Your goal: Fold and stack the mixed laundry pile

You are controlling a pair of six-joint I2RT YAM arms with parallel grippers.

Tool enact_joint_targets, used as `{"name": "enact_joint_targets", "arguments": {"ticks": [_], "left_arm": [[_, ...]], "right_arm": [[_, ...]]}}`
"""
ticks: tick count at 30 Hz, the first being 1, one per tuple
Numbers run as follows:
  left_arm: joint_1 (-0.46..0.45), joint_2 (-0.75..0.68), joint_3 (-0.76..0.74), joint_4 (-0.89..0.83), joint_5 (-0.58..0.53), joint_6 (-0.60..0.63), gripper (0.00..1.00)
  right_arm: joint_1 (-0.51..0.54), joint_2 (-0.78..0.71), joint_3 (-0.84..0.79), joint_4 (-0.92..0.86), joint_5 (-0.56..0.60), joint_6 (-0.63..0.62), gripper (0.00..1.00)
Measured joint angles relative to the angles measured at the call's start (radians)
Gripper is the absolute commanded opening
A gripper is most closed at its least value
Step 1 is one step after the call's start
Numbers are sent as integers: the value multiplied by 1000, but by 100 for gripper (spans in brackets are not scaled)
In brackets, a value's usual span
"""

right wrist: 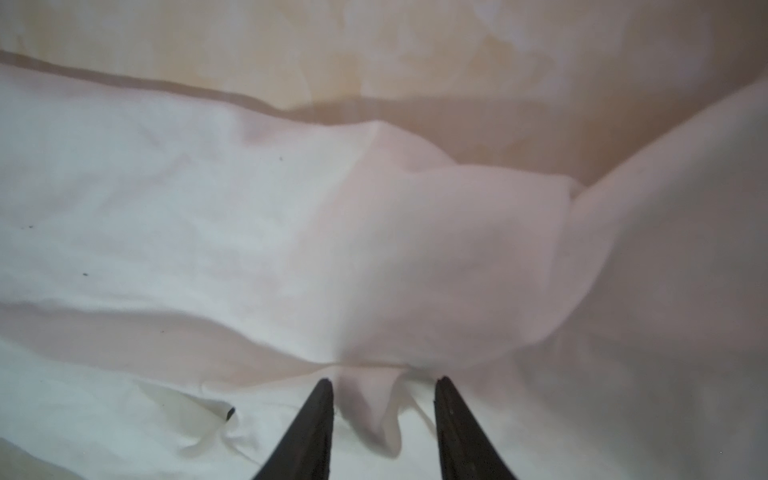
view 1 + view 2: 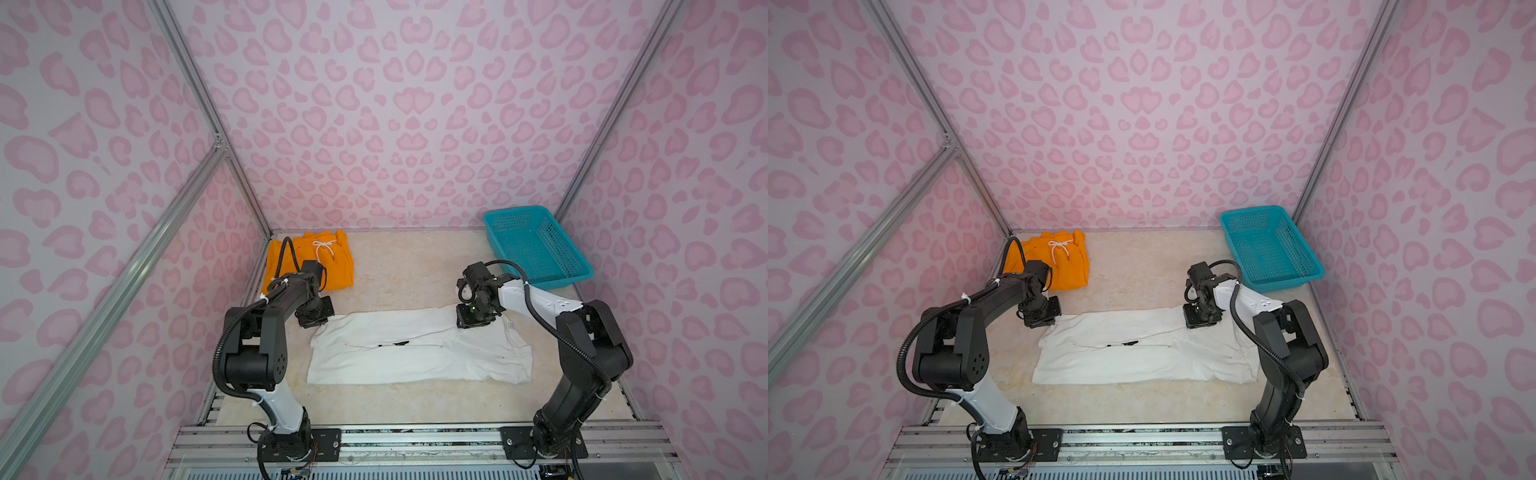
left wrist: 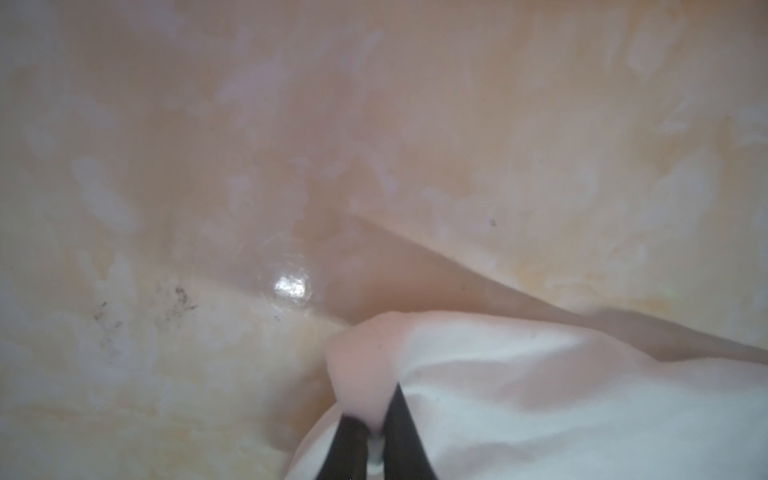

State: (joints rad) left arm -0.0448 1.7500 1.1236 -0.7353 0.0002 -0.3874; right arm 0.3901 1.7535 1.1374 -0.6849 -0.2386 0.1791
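1. White T-shirt [image 2: 419, 353] is laid as a long, partly folded band across the near half of the table [image 2: 395, 270].
2. At its far edge, the left end is pinched by the left gripper [image 3: 374, 411], whose jaws are clamped on a cloth fold. The jaws of the right gripper [image 1: 384, 380] are held apart astride a raised pucker.
3. Orange shorts [image 2: 309, 266] are seen folded in the far left corner, and the basket [image 2: 552, 283] is set far right.
4. Roughly half is judged done: the T-shirt's last folds and the stacking are left.
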Motion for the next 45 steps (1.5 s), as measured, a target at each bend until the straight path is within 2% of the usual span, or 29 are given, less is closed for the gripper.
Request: {"name": "enact_joint_targets", "arguments": {"ticks": [3,8,11,16,22,24,25,29,32,37,41,45], "left_arm": [[0,2,0,0,1,1,13],[0,9,9,-2,3,4,10],[0,13,15,-3,3,7,9],[0,23,31,-8,3,12,9],[1,26,47,-20,4,14,9],[1,26,49,-23,4,14,9],[1,26,49,-22,4,14,10],[1,26,49,-23,4,15,19],[1,26,53,-27,3,18,26],[3,28,100,-40,0,22,30],[3,35,129,-53,-2,23,24],[3,37,120,-56,-5,25,25]], "right_arm": [[-4,2,2,4,1,-12,37],[-6,16,-5,21,-52,-32,11],[-6,1,-12,25,-75,-35,1],[8,-105,-42,1,-85,-36,0],[122,-239,-122,-51,-105,2,0],[160,-253,-167,-59,-124,31,8],[174,-256,-191,-60,-132,49,15],[204,-250,-243,-82,-139,109,33],[203,-261,-211,-102,-134,124,41],[160,-284,-138,-92,-126,123,45],[47,-296,-130,-64,-37,138,46],[-61,-295,-149,-34,66,151,52]]}}
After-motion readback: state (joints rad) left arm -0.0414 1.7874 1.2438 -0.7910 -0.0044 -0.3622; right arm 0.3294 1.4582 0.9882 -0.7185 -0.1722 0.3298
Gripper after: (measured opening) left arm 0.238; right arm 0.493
